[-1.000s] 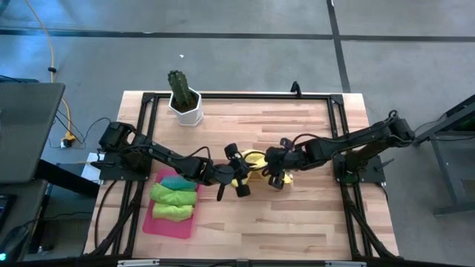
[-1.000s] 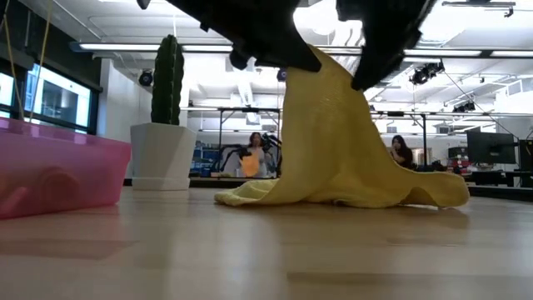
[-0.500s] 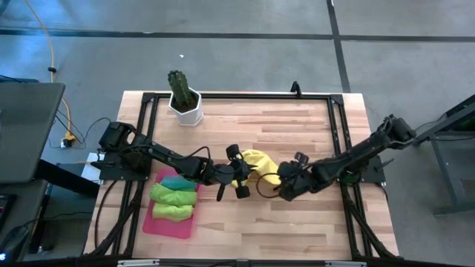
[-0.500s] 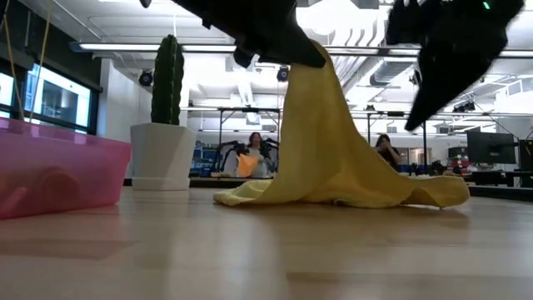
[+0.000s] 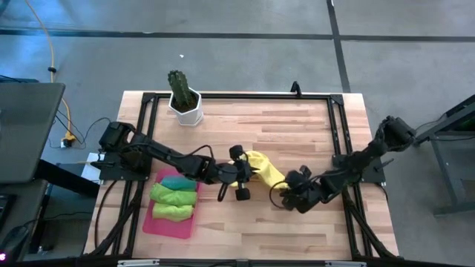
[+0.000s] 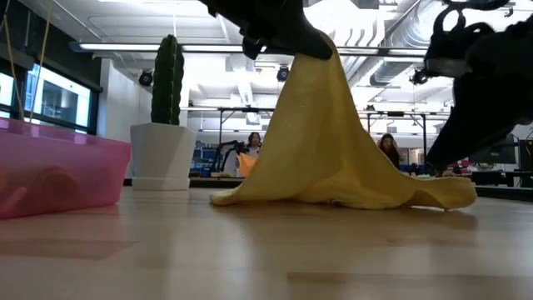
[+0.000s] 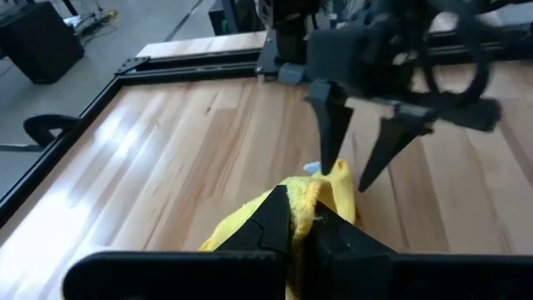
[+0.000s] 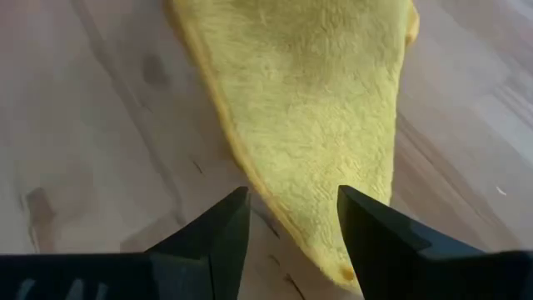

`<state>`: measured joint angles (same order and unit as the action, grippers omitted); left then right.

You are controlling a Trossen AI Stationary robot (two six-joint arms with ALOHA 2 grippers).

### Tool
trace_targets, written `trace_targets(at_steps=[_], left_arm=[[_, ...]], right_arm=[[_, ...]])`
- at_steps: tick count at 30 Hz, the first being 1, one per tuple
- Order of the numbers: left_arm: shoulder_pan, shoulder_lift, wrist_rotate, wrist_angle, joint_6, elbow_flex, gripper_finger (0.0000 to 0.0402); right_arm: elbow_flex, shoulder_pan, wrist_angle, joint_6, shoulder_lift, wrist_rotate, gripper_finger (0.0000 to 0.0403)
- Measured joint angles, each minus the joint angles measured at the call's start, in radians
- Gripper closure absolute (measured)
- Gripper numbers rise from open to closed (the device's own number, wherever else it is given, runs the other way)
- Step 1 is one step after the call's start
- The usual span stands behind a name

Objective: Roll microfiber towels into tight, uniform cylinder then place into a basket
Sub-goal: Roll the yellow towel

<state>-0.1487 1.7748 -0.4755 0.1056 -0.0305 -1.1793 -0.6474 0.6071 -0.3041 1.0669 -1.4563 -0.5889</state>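
Observation:
The yellow towel (image 5: 263,169) stands like a tent at mid-table. Its top hangs from my left gripper (image 5: 239,176), which is shut on it. Its lower edges (image 6: 333,198) rest on the wood. My right gripper (image 8: 291,225) is open and low over the towel's near right corner (image 8: 333,125). One finger is over the bare table and one over the cloth, and I see no touch. The pink basket (image 5: 152,222) at the near left holds a teal roll (image 5: 177,182) and two green rolls (image 5: 172,203). My left gripper pinches a bunched part of the yellow towel at its top (image 7: 321,196) between its two shut fingers. It comes slanting down from the table's left. The cloth hangs below the fingers (image 6: 321,100) and spreads out, with its hem on the table. I cannot tell how many layers it holds.
A cactus in a white pot (image 5: 184,100) stands at the far left. A black frame (image 5: 237,95) runs around the tabletop. Bare wood lies near and right of the towel. People sit in the room behind (image 6: 390,150).
My right gripper has swung from beside the towel's raised top toward the table's near edge and right. It has sunk to the towel's low corner, its wrist rolling and its fingers staying open. The towel stays tented under my left gripper.

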Motion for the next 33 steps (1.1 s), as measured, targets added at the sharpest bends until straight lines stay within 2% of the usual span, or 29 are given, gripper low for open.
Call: trace_targets(at_steps=[6, 12, 18, 28, 33], left_arm=[[0.018, 0.000, 0.003, -0.036, 0.001, -0.037, 0.0402], [0.057, 0.000, 0.093, -0.055, 0.008, -0.082, 0.0402], [0.092, 0.000, 0.124, -0.179, 0.008, -0.158, 0.0401], [0.104, 0.000, 0.125, -0.314, 0.052, -0.257, 0.0401], [0.104, 0.000, 0.125, -0.371, 0.063, -0.304, 0.0401]], right_arm=[[0.017, 0.037, 0.083, -0.061, 0.000, -0.121, 0.0227], [0.017, 0.037, 0.107, -0.218, 0.000, -0.125, 0.0227], [0.017, 0.037, 0.085, -0.343, 0.000, -0.078, 0.0227], [0.017, 0.028, -0.065, -0.232, -0.001, -0.066, 0.0228], [0.017, 0.028, -0.072, -0.219, -0.001, -0.066, 0.0251]])
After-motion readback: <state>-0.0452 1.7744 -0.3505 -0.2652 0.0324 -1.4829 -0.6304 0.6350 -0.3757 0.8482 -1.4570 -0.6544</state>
